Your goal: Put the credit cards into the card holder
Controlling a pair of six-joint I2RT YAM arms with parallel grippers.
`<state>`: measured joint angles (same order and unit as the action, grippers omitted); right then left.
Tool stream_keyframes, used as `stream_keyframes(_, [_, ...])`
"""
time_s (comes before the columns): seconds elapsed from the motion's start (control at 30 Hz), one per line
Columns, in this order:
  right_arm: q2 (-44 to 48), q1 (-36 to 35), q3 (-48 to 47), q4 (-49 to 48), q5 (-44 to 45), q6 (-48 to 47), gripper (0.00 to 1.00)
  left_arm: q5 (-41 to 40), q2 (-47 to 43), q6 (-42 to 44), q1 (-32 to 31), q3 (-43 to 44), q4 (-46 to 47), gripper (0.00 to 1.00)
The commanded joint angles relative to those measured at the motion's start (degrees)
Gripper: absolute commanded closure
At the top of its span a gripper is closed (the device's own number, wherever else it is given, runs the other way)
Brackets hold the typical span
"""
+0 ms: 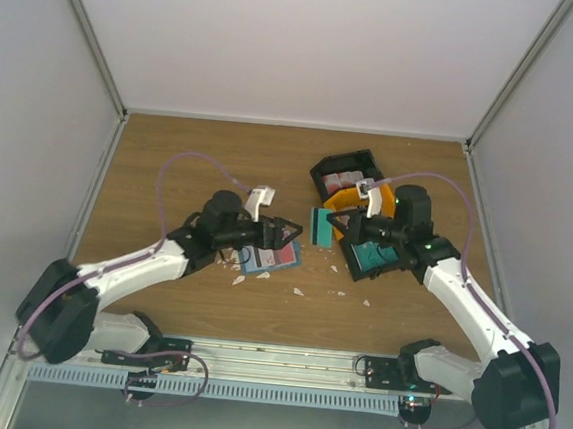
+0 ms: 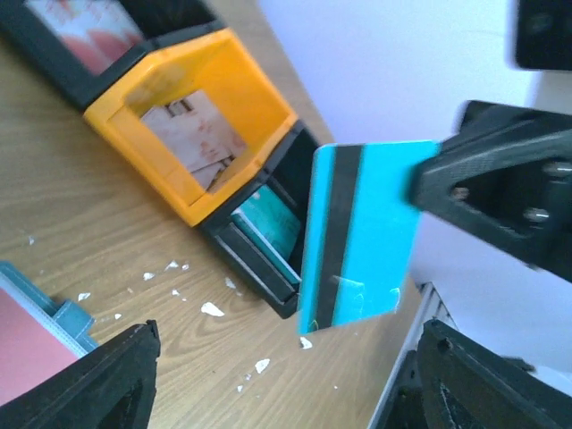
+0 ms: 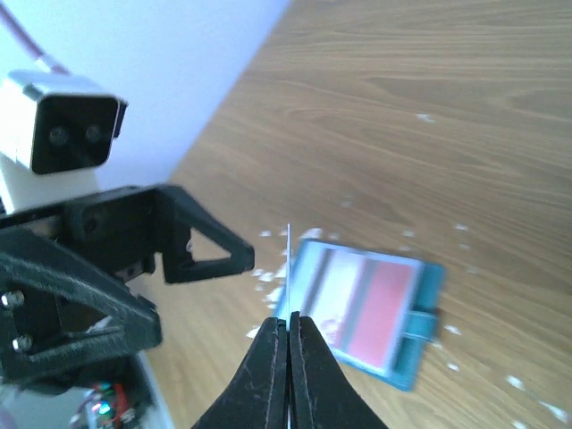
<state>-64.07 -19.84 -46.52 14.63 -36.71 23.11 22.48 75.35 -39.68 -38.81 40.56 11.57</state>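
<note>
From above, the right gripper (image 1: 333,225) pinches a credit card (image 1: 319,225) upright just ahead of the left gripper (image 1: 287,235), whose spread fingers hover over the card holder (image 1: 269,259); the left wrist view shows the card beyond those fingers; the right wrist view shows only its edge clamped, so it may pivot or slip, with both arms reaching inward toward each other.

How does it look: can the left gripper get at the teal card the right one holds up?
Probably yes. The left gripper is open and faces the teal card, which the right gripper pinches by one edge in the air; nothing shows between them.
</note>
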Motion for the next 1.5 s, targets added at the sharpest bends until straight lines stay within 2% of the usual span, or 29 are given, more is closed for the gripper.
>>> stream_keyframes(0.0, [-0.50,-1.79,3.23,-18.63,-15.50,7.07,0.99,6.35,-10.50,4.77,2.35,-3.04,-1.14,0.19])
stream_keyframes(0.13, [-2.08,-3.95,4.37,-24.34,-19.13,9.98,1.00,8.21,-17.01,5.88,3.90,-3.70,-4.94,0.15])
stream_keyframes(0.3, [-3.07,-6.46,5.53,-31.79,-23.40,13.63,0.99,9.71,-19.01,3.96,4.76,-3.72,-6.70,0.18])
stream_keyframes(0.4, [-2.99,-7.22,5.79,-35.10,-24.64,15.48,1.00,11.96,-19.01,2.53,4.92,-4.83,-5.18,0.27])
stream_keyframes(0.6, [-2.90,-7.67,6.27,-38.26,-25.92,17.67,0.99,17.49,-19.85,0.34,4.96,-6.71,-0.34,0.51])
stream_keyframes(0.97, [-3.85,-8.11,7.48,-41.52,-27.10,19.51,1.00,20.79,-19.10,-1.14,5.13,-7.42,4.46,0.81])
stream_keyframes(1.1, [-3.87,-8.21,8.08,-41.49,-27.11,19.45,1.00,21.26,-18.67,-1.00,5.12,-7.74,5.06,0.97])
stream_keyframes(1.2, [-4.17,-8.20,8.24,-39.28,-25.81,18.12,0.99,21.18,-18.67,-0.82,5.19,-8.24,5.46,1.00])
stream_keyframes(1.27, [-4.59,-8.20,7.75,-35.16,-23.42,15.87,0.87,20.47,-18.68,-0.78,5.23,-8.71,5.15,1.00])
stream_keyframes(1.37, [-5.17,-8.15,6.32,-25.97,-17.23,10.66,0.62,15.88,-19.40,0.02,5.40,-9.96,3.82,1.00])
stream_keyframes(1.47, [-5.26,-8.16,6.18,-17.63,-7.78,7.21,0.48,7.04,-19.75,-0.06,6.15,-12.63,2.64,1.00])
